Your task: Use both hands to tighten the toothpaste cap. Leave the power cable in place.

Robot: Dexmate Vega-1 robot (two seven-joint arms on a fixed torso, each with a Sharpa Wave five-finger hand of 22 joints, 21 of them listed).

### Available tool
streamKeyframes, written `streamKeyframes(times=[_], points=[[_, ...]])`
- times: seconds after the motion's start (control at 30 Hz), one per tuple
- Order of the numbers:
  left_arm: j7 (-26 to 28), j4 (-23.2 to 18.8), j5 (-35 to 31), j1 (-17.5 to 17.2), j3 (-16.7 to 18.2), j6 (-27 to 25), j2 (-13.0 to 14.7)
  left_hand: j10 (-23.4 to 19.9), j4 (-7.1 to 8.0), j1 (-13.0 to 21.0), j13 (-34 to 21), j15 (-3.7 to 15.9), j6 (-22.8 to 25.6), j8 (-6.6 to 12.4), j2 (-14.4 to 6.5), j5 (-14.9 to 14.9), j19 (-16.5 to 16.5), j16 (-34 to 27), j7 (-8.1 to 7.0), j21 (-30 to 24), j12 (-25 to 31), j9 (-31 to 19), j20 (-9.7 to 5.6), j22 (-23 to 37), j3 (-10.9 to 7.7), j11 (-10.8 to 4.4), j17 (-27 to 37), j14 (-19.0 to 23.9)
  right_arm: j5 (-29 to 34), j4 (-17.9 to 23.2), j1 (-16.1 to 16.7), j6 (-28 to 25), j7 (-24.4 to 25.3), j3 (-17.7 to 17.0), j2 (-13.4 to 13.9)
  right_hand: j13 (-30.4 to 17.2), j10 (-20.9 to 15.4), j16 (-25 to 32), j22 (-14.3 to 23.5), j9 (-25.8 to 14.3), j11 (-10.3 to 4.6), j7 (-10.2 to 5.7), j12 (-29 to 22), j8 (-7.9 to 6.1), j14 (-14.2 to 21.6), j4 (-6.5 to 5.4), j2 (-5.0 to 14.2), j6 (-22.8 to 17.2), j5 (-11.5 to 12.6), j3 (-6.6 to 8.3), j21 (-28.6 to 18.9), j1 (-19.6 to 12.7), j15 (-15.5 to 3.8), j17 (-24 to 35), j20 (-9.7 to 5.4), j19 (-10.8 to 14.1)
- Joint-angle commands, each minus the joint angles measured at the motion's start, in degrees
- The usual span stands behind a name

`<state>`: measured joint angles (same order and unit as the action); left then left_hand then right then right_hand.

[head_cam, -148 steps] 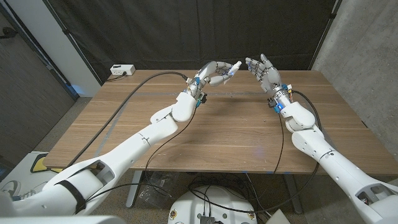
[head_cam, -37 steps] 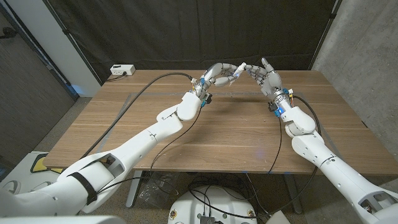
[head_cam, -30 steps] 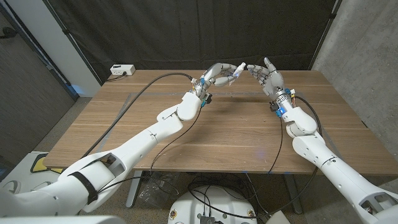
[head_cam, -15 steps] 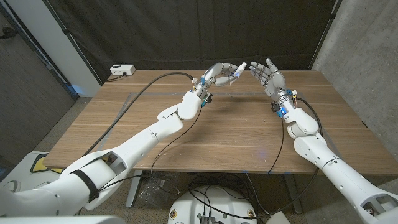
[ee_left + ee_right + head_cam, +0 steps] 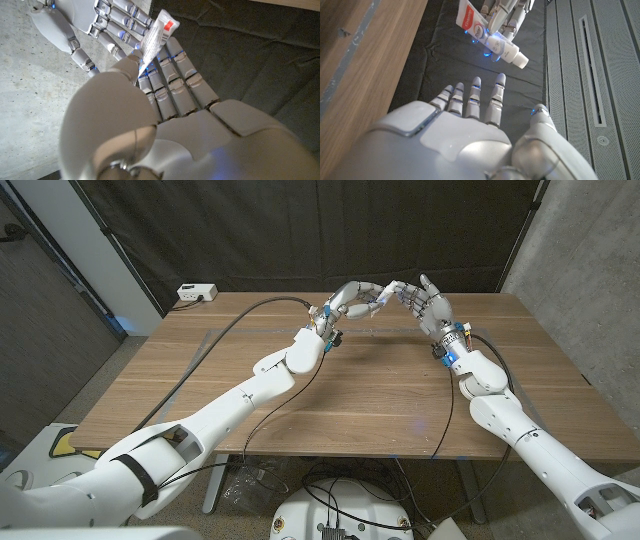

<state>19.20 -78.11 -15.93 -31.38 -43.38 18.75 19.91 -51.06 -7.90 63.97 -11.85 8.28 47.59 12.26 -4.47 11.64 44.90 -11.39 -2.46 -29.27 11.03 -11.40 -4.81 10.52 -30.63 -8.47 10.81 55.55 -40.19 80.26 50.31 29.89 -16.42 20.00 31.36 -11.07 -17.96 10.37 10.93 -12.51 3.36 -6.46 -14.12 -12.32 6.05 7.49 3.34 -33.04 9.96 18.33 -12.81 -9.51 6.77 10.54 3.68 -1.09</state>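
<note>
— Where did you have room to pass?

— The bare wooden table [image 5: 370, 395] lay open below both raised hands, across the middle of the frame.

— And what stood in your way?

— The black power cable [image 5: 215, 340] crossed the table's left part, and the left hand [image 5: 352, 298] and right hand [image 5: 428, 298] were close together at upper centre, with the toothpaste tube between them.

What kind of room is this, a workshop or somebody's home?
Most likely a robot test lab, not a home: a bare wooden table stands before a black curtain backdrop and a concrete wall, and cables run across the table to the arms.
</note>
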Motion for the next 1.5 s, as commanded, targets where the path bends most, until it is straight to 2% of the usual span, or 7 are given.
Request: streamKeyframes(times=[0.03, 0.2, 0.4, 1.0, 1.3, 1.5], points=[[-1.01, 1.32, 0.41, 0.55, -0.23, 1.07, -0.24, -0.46, -0.02, -0.17, -0.12, 3.55, 0.23, -0.13, -0.18, 0.27, -0.24, -0.28, 0.14, -0.44, 0.21, -0.16, -1.31, 0.27, -0.30, 0.09, 0.13, 0.14, 0.42, 1.15, 0.23, 0.30, 0.31, 0.07, -0.08, -0.19, 0.26, -0.05, 0.06, 0.08, -0.13, -0.70, -0.07, -0.44, -0.33, -0.15, -0.24, -0.97, 0.28, 0.05, 0.18, 0.01, 0.27, 0.18, 0.40, -0.60], [-1.29, 2.12, 0.59, 0.96, -0.31, 1.57, -0.40, -0.40, -0.05, -0.18, -0.12, 3.53, 0.23, -0.14, -0.15, 0.27, -0.28, -0.27, 0.19, -0.48, 0.18, -0.16, -1.30, 0.27, -0.41, 0.14, 0.12, 0.10, 0.54, 1.40, 0.29, 0.22, 0.48, 0.12, -0.02, -0.20, -0.11, 0.07, 0.08, 0.17, -0.31, -1.29, -0.21, -1.01, -0.32, -0.11, -0.09, -2.72, 0.30, 0.15, 0.18, -0.15, 0.28, 0.15, 0.64, -0.53], [-1.63, 2.66, 0.79, 1.28, -0.32, 1.65, -0.48, -0.45, -0.08, -0.19, -0.13, 3.55, 0.22, -0.14, -0.16, 0.28, -0.32, -0.25, 0.20, -0.55, 0.21, -0.17, -1.34, 0.26, -0.56, 0.30, 0.13, 0.03, 0.48, 1.34, 0.34, 0.14, 0.76, 0.15, -0.22, -0.20, -0.34, 0.21, 0.08, 0.24, -0.48, -1.45, -0.28, -1.36, -0.12, -0.03, 0.03, -3.88, 0.31, 0.25, 0.13, -0.34, 0.47, 0.13, 1.13, -0.34], [-1.07, 3.17, 0.64, 1.50, -0.13, 2.10, -0.57, -0.37, -0.09, -0.32, -0.13, 3.56, 0.22, -0.15, -0.11, 0.27, -0.44, -0.28, 0.20, -0.72, 0.18, -0.17, -1.35, 0.26, -0.89, 0.24, 0.14, 0.04, 0.75, 0.32, -0.49, 0.79, 0.30, 0.50, -0.86, -0.20, -1.56, 0.48, 0.11, 0.42, -0.54, -1.72, -0.71, -2.37, 0.47, 0.15, 0.26, -7.47, 0.32, 0.49, 0.11, -0.83, -0.12, 0.10, 1.28, -0.11], [-0.74, 4.68, 0.90, 2.00, -0.28, 2.99, -1.14, -0.36, -0.08, -0.44, -0.13, 3.49, 0.19, -0.16, -0.05, 0.26, -0.46, -0.30, 0.14, -0.83, 0.19, -0.17, -1.33, 0.26, -1.04, 0.18, 0.15, 0.06, 0.98, 1.70, 0.88, 0.83, 2.30, -0.28, -0.49, -0.19, -3.45, 0.91, 0.07, 0.36, -1.02, -1.92, -1.36, -3.98, 2.13, 0.27, 0.55, -12.67, 0.34, 0.74, -0.10, -1.34, -0.70, 0.10, 1.70, 0.86], [-0.20, 5.40, 0.91, 2.27, -0.27, 3.53, -1.50, -0.45, -0.07, -0.49, -0.13, 3.53, 0.06, -0.22, -0.05, 0.25, -0.51, -0.30, 0.23, -0.89, 0.22, -0.17, -1.32, 0.25, -1.16, 0.16, 0.16, 0.03, 0.86, 1.97, 1.25, 0.72, 2.42, -0.46, -0.17, -0.18, -4.34, 1.11, 0.06, 0.33, -1.10, -1.88, -1.67, -4.34, 2.99, 0.30, 0.58, -13.94, 0.33, 0.78, -0.16, -1.48, -0.82, 0.10, 1.74, 1.16]])
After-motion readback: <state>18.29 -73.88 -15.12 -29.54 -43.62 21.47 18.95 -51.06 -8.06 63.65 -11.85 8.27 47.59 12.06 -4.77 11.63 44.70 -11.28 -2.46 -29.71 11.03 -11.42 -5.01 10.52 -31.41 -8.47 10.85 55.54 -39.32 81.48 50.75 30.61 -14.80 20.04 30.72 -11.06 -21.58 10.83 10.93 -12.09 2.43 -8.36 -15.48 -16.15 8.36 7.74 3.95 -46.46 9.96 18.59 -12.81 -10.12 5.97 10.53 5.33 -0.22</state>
